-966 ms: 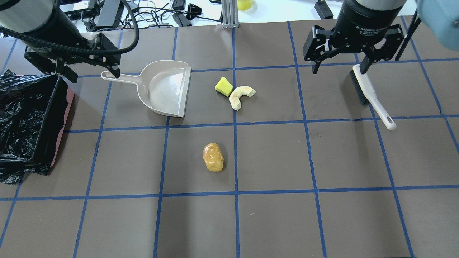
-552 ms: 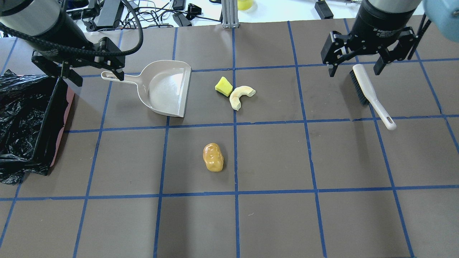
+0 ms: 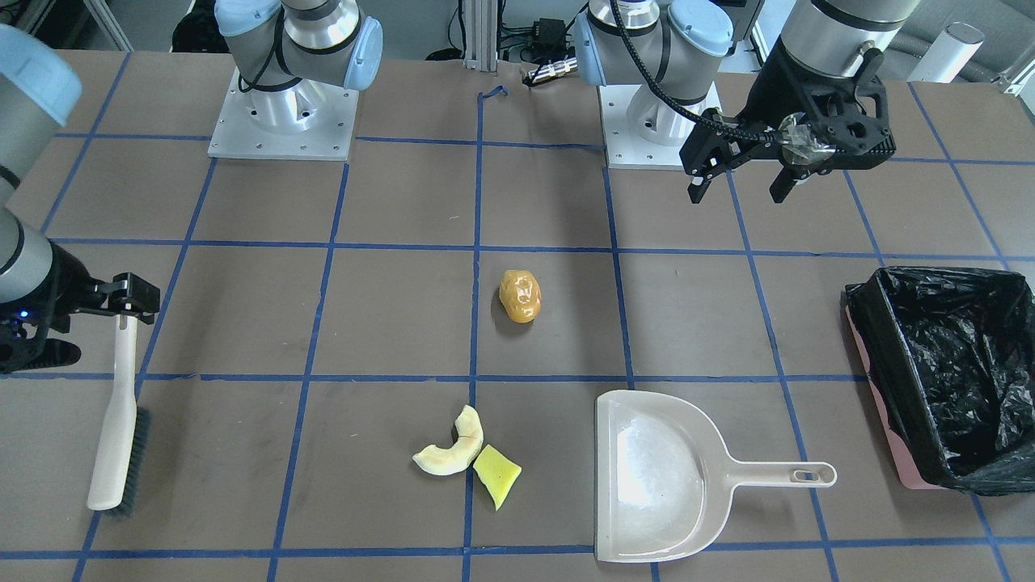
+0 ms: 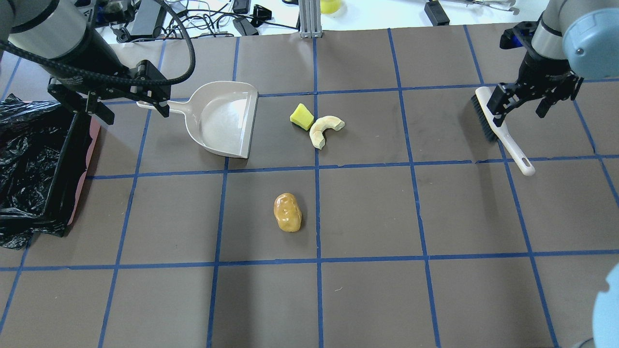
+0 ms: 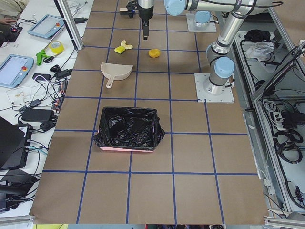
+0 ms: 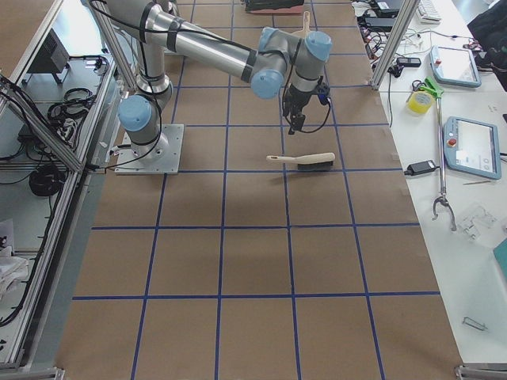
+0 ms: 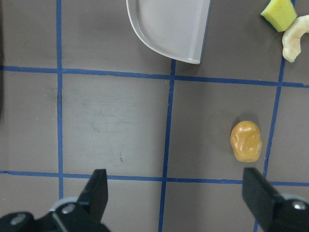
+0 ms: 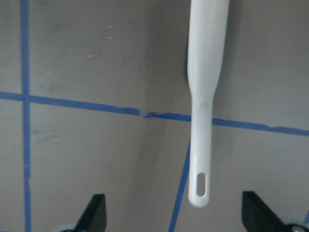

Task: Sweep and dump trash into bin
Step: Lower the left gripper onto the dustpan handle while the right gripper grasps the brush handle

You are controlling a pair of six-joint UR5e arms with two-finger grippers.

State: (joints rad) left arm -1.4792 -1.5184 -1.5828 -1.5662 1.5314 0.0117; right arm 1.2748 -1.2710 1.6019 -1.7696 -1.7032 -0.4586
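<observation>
Only the right arm is posted over its tool, and neither grips anything: the right gripper (image 4: 517, 108) and the left gripper (image 4: 135, 112) both stand with jaws spread wide. In the right wrist view the brush (image 4: 510, 142) handle lies below and midway between the fingers (image 8: 96, 212), its long axis square to their closing line. The hang-hole end is nearest them and the head lies ahead; a straight descent and closure should, on judgement, take the handle. In the overhead view the dustpan (image 4: 222, 121) handle only appears beneath the left gripper and runs away from it to the pan, whose mouth faces the trash (image 3: 449, 453). The trash rests on the table (image 4: 367, 299) between the two grippers, well apart from both. The wedge (image 4: 302, 116) touches or nearly touches the ring (image 4: 325, 129) just past the pan's mouth, and the lump (image 4: 287, 212) lies alone, back toward the robot. The bin (image 4: 72, 154) sits just outboard of the left gripper, the nearer arm to it. Both grippers are well above the table, and the front view suggests the left rides high. The pan handle is cut off in the left wrist view, and the bristles (image 4: 478, 113) are mostly hidden.
</observation>
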